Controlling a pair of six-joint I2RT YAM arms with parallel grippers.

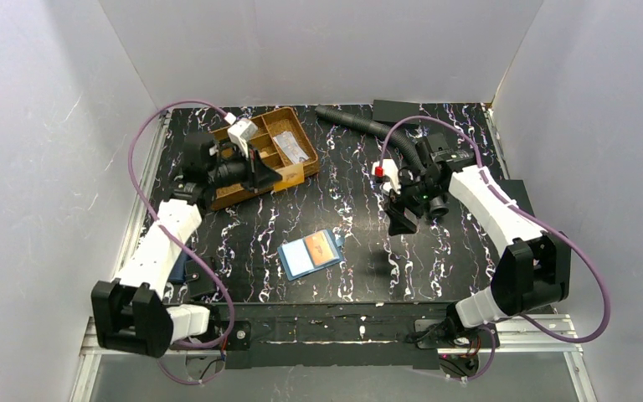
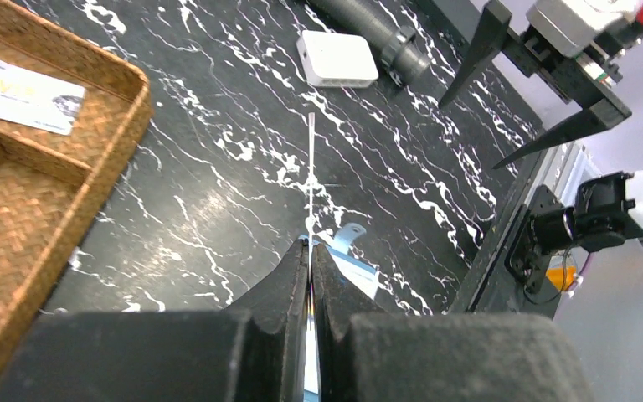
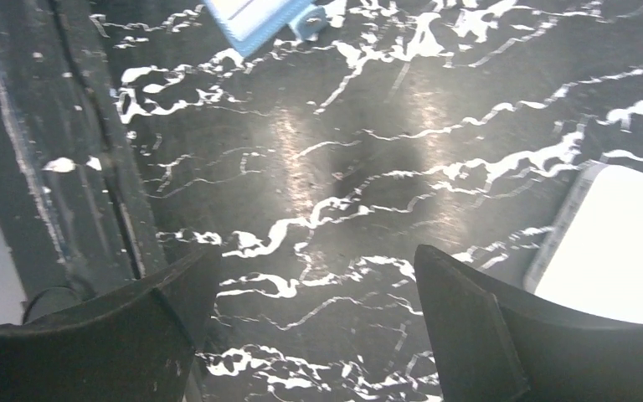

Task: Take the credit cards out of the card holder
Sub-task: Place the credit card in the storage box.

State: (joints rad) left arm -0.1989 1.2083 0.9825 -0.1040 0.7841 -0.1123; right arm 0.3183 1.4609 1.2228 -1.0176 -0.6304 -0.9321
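The card holder (image 1: pixel 310 254) lies open on the black table, front centre. An orange and blue card (image 1: pixel 321 245) shows on its right half and a pale card (image 1: pixel 299 258) on its left half. My left gripper (image 1: pixel 275 177) is beside the basket, above the table. In the left wrist view it (image 2: pixel 310 247) is shut on a thin card (image 2: pixel 310 167) seen edge-on, with the holder (image 2: pixel 353 266) below it. My right gripper (image 1: pixel 402 219) hangs open and empty right of the holder. In the right wrist view it (image 3: pixel 316 251) is over bare table, and the holder (image 3: pixel 255 21) shows at the top edge.
A woven basket (image 1: pixel 289 117) with a card (image 1: pixel 289 146) in it stands at the back left; its rim shows in the left wrist view (image 2: pixel 126 75). A white rounded box (image 3: pixel 611 243) lies by my right gripper. A black hose (image 1: pixel 360 124) runs along the back. A navy object (image 1: pixel 180 272) lies by the left arm.
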